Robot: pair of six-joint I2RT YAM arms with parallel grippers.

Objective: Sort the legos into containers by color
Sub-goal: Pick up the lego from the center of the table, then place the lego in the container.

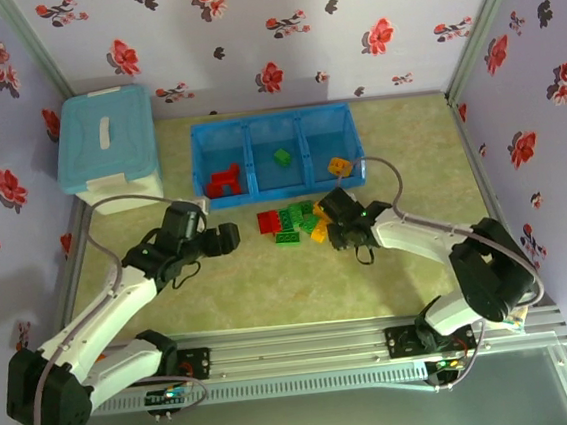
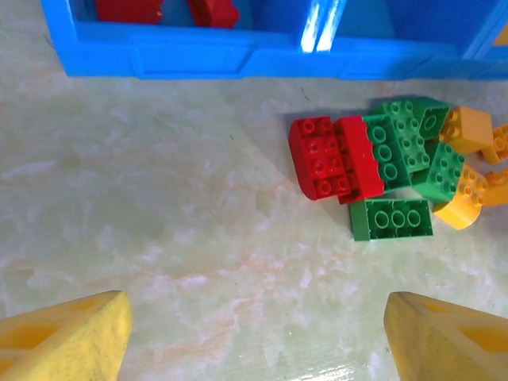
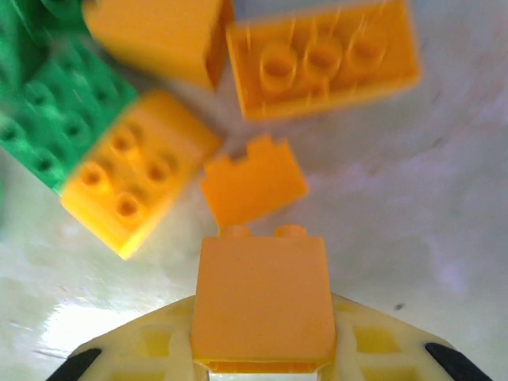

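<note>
Where the right gripper (image 3: 262, 337) reaches the pile (image 2: 381, 163), its jaws are closed on an orange brick (image 3: 262, 302), which fills the gap between the pale fingers (image 3: 151, 345), studs pointing away from the wrist. Whether this brick touches the table (image 1: 270, 284) cannot be told. Loose orange bricks (image 3: 321, 63) lie just ahead of it, and green bricks (image 3: 55, 119) lie at the left of the wrist view.

The left gripper (image 2: 254, 321) stands wide, with nothing between its fingers, over bare table, the pile ahead and to its right.

The pile lies just before the front wall of the tray (image 2: 238, 59), below the middle and right compartments. Red bricks (image 1: 223, 181) sit in the left compartment, one green brick (image 1: 282, 156) in the middle, and one orange piece (image 1: 338, 166) at the near edge of the right.

A lidded box (image 1: 106, 144) stands left of the tray, apart from it. Bare table lies between the pile and the arm bases, and also right of the tray. Flowered walls (image 1: 276, 32) close the far, left and right sides.
</note>
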